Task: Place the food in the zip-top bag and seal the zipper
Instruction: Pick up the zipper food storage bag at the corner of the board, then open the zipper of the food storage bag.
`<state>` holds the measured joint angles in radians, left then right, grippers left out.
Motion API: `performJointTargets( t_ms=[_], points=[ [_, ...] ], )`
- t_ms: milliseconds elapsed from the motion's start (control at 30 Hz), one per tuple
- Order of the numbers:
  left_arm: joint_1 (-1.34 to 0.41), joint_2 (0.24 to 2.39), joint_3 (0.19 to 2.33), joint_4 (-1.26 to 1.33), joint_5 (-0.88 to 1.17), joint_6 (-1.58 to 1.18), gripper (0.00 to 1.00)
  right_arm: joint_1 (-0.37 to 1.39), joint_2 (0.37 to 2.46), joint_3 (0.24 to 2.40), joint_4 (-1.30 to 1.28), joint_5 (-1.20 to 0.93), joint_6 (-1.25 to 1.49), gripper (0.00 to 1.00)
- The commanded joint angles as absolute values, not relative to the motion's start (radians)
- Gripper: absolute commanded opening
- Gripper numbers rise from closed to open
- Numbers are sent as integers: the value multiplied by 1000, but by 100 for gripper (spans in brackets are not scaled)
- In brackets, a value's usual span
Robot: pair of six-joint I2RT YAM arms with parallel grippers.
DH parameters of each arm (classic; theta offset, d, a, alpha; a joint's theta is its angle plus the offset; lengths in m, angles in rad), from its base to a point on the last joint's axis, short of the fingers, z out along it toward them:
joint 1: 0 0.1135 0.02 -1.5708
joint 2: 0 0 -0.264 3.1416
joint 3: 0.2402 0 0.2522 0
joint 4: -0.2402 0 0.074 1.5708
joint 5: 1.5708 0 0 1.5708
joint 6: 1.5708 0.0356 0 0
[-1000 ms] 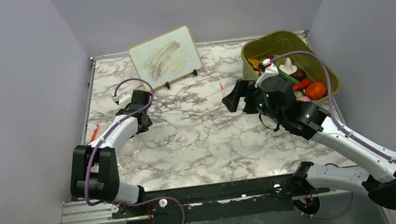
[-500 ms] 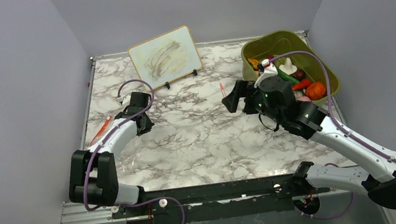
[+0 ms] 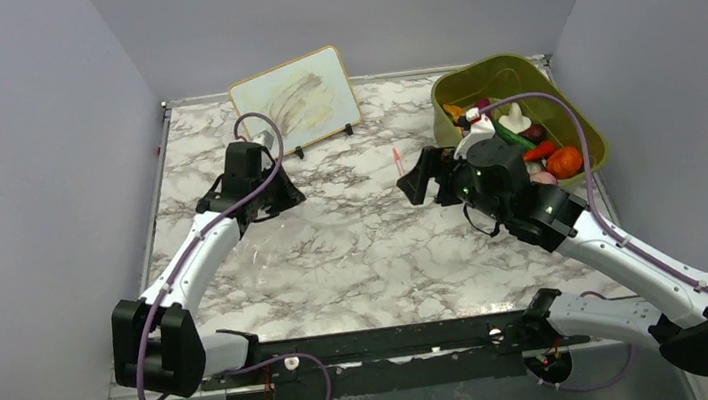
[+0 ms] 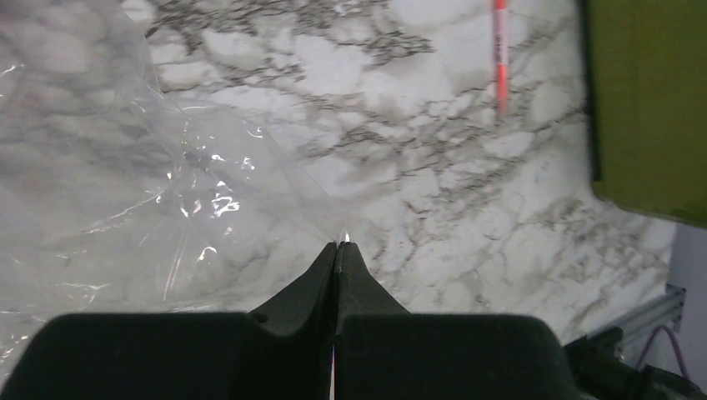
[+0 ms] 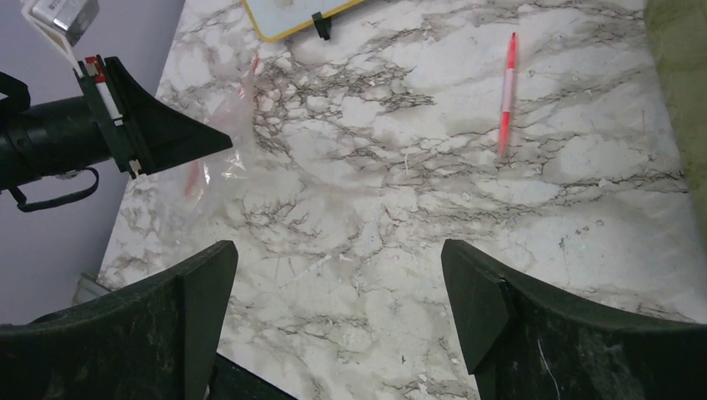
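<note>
My left gripper [image 4: 336, 246] is shut on an edge of the clear zip-top bag [image 4: 125, 183], which spreads out to the left of the jaws over the marble. In the right wrist view the left gripper [image 5: 227, 140] holds the bag [image 5: 223, 158] above the table, and the red zipper [image 5: 194, 177] shows faintly through it. The food [image 3: 538, 151], with an orange ball [image 3: 564, 161], lies in the olive-green bin [image 3: 476, 70] at the back right. Next to the bin, my right gripper [image 3: 423, 174] is open and empty, its jaws [image 5: 338, 250] wide over bare marble.
A red-pink pen [image 3: 397, 161] lies on the marble between the two grippers, also seen from the right wrist [image 5: 506, 92]. A yellow-framed whiteboard [image 3: 294, 101] stands at the back centre. Grey walls close the table on three sides.
My left gripper has shut on the bag at the left edge and carried it up and toward the back centre. The right arm has stayed in place.
</note>
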<state>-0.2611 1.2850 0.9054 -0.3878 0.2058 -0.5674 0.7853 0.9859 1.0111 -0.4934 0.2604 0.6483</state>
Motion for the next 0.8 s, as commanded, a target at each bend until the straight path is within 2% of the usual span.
performJointTargets(
  t_ms=[0, 167, 367, 467, 633, 767],
  points=[
    [-294, 1245, 997, -341, 421, -543, 0, 782, 956, 994, -398, 186, 602, 93],
    [-302, 1222, 1025, -294, 562, -569, 0, 782, 934, 938, -284, 113, 515, 90],
    [-306, 1186, 1010, -218, 735, -557, 0, 782, 967, 974, -256, 116, 478, 84],
    [-307, 1161, 966, -128, 826, -557, 0, 782, 986, 969, -191, 23, 466, 81],
    [-310, 1127, 938, -28, 931, -573, 0, 781, 987, 795, 99, -166, 310, 70],
    [-312, 1109, 950, -19, 997, -537, 0, 781, 1027, 783, 155, -220, 159, 70]
  ],
)
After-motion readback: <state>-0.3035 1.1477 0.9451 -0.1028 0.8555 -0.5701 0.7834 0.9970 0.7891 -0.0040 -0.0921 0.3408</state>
